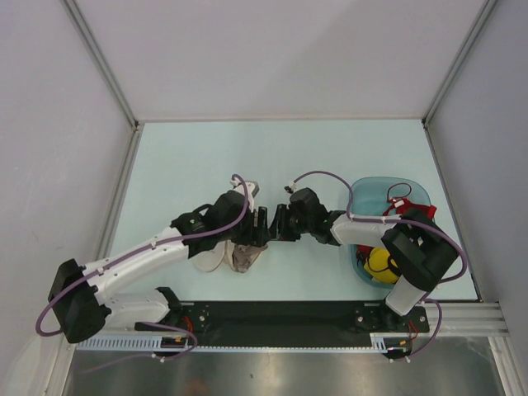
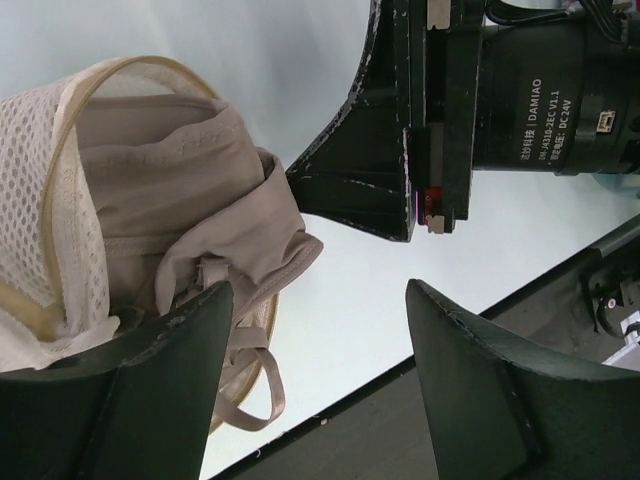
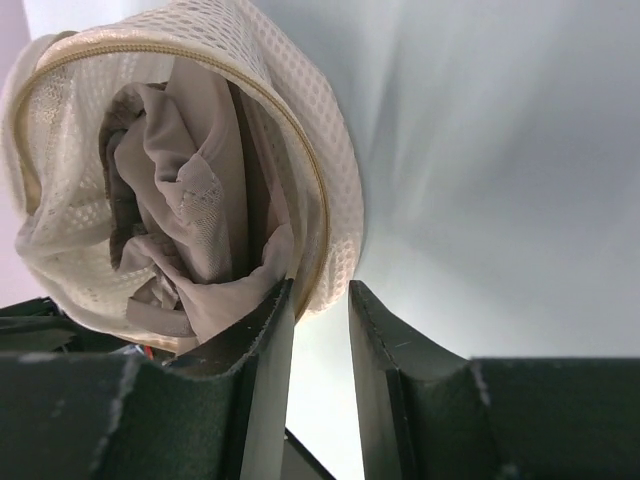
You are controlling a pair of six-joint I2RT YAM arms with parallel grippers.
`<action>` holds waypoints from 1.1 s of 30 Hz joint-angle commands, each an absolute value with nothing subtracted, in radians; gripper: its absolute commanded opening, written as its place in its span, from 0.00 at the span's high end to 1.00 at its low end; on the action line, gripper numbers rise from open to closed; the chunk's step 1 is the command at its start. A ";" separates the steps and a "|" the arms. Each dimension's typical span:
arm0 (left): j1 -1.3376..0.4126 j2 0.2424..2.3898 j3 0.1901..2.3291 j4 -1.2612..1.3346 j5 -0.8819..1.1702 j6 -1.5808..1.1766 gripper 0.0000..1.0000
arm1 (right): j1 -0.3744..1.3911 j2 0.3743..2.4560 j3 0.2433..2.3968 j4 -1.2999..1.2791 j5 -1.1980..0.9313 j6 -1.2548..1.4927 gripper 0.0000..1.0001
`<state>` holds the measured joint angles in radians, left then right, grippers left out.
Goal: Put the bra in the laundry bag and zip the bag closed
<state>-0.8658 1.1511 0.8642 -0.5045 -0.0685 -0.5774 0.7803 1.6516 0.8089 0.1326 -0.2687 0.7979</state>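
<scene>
The cream mesh laundry bag (image 1: 210,257) lies open at the table's near middle, with the taupe bra (image 1: 245,257) partly inside and spilling over its rim. In the left wrist view the bra (image 2: 190,200) bulges from the bag (image 2: 40,190) and a strap loop hangs out. My left gripper (image 2: 318,285) is open and empty just right of the bra; it also shows from above (image 1: 261,224). My right gripper (image 3: 320,292) is nearly shut, with the zip rim of the bag (image 3: 335,180) between its tips; the bra (image 3: 180,190) is bunched inside. The two grippers are close together, the left one higher.
A translucent teal basket (image 1: 417,194) at the right holds a red bra (image 1: 400,204) and a yellow-and-black garment (image 1: 381,262). My right arm's elbow hangs over it. A black rail (image 1: 272,313) runs along the near table edge.
</scene>
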 commanded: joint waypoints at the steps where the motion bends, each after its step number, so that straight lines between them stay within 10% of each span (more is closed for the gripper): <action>1: -0.870 1.189 0.854 -0.448 -0.072 -0.561 0.24 | 0.784 1.667 0.836 0.195 -0.325 0.836 0.67; 12: -0.873 1.250 0.845 -0.459 -0.142 -0.546 0.34 | 0.775 1.649 0.785 0.328 -0.428 0.948 0.69; 27: -0.873 1.330 0.871 -0.505 -0.273 -0.575 0.83 | 0.773 1.649 0.770 0.333 -0.437 0.954 0.70; 33: -0.873 1.307 0.868 -0.520 -0.273 -0.575 0.97 | 0.762 1.664 0.801 0.253 -0.413 0.873 0.52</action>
<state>-0.8684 1.3277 0.8436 -0.5022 -0.2413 -0.5751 0.7689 1.6615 0.7795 0.2886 -0.4229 0.9379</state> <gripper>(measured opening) 0.046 0.453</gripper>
